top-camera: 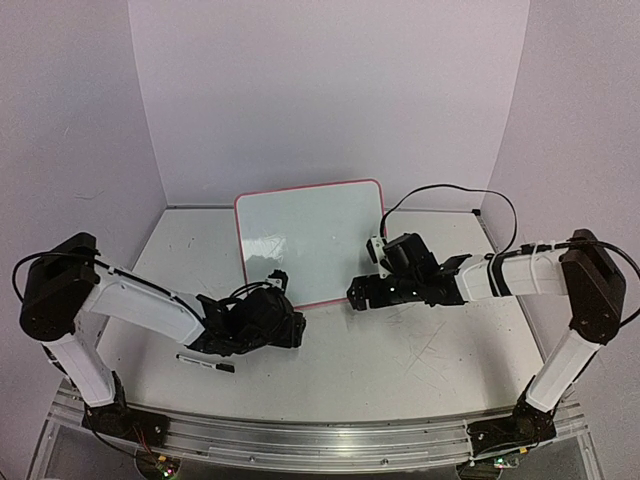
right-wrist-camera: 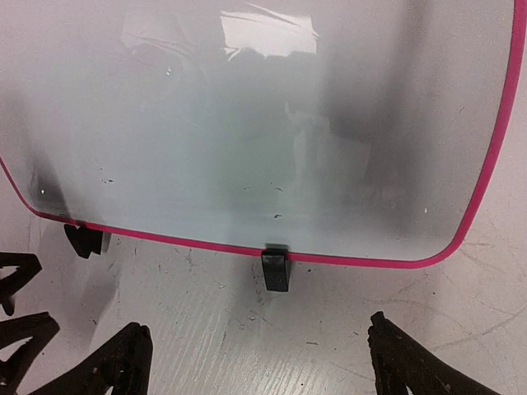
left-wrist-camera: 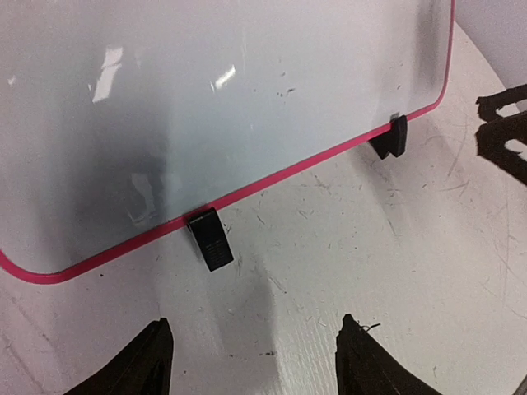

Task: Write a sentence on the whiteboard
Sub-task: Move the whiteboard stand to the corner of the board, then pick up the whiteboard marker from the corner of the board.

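- You find the whiteboard [top-camera: 310, 240] standing on the table [top-camera: 420, 360], in the middle and toward the back wall, turned a little out of square with the table's edges.
- Its pink-framed lower edge faces both arms, and the two black clip feet [left-wrist-camera: 210, 239] sit along that edge, resting on the table.
- The board's face carries only patches of glare and a few tiny dark specks (nothing you could read as letters).
- Your left gripper [left-wrist-camera: 254, 322] points at the board's lower edge, close to the left-hand foot. Its jaws stand wide apart, with only scuffed table between them.
- Your right gripper [right-wrist-camera: 257, 322] faces the same edge from the other side, close to the right-hand foot. Its jaws also stand wide apart, and it holds nothing.
- Neither gripper touches the board; a strip of table shows between each one and the frame.
- The two grippers are near each other in front of the board, and each wrist view catches the other at its margin.
- The marker [top-camera: 205, 362] lies on the table just beside the left forearm, on its near side, apart from both grippers.
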Available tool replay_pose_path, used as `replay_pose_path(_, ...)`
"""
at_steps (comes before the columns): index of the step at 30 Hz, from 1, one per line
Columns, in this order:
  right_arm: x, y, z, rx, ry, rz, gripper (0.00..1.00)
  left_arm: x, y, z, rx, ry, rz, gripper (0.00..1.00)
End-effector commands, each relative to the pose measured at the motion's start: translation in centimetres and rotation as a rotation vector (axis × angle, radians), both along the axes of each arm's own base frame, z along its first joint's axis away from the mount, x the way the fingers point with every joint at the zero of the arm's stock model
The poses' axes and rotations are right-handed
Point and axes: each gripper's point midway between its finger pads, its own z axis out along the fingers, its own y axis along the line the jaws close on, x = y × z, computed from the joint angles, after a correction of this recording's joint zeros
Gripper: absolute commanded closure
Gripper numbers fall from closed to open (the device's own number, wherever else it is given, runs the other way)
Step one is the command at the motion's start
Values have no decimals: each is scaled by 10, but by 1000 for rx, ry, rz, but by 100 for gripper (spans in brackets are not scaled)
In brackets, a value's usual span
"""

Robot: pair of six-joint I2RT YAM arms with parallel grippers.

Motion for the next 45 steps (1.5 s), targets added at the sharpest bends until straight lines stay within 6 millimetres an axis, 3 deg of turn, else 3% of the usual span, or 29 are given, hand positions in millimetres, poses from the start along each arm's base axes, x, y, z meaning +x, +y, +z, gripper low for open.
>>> replay_pose_path(1, 5, 3, 11, 4, -42, 1, 8, -6, 36, 40, 33, -39, 36, 29)
replay_pose_path(4, 7, 6, 16, 8, -52, 10, 8, -7, 74, 43, 81, 45, 125, 29)
replay_pose_path(7, 10, 10, 19, 10, -55, 20, 8, -7, 122, 21, 76, 274, 310, 29)
replay_pose_path(10, 13, 15, 27, 25, -64, 27, 8, -19, 165, 15, 48, 408, 527, 34)
replay_pose_path(15, 15, 19, 32, 31, -76, 43, 8, -46, 201, 15, -20, 498, 800, 40)
replay_pose_path(22, 11, 17, 27, 20, -69, 51, 8, -65, 217, -5, 64, 629, 1014, 47)
replay_pose_path(27, 3, 18, 29, 29, -65, 77, 7, -57, 228, -7, 25, 627, 1096, 47)
replay_pose_path(31, -3, 23, 29, 19, -72, 109, 7, -59, 240, -19, 13, 668, 1142, 48)
replay_pose_path(40, -4, 32, 28, 27, -67, 128, 7, -65, 229, -37, -1, 756, 1146, 52)
replay_pose_path(45, -6, 36, 29, 28, -68, 133, 7, -72, 235, -50, 25, 766, 1174, 57)
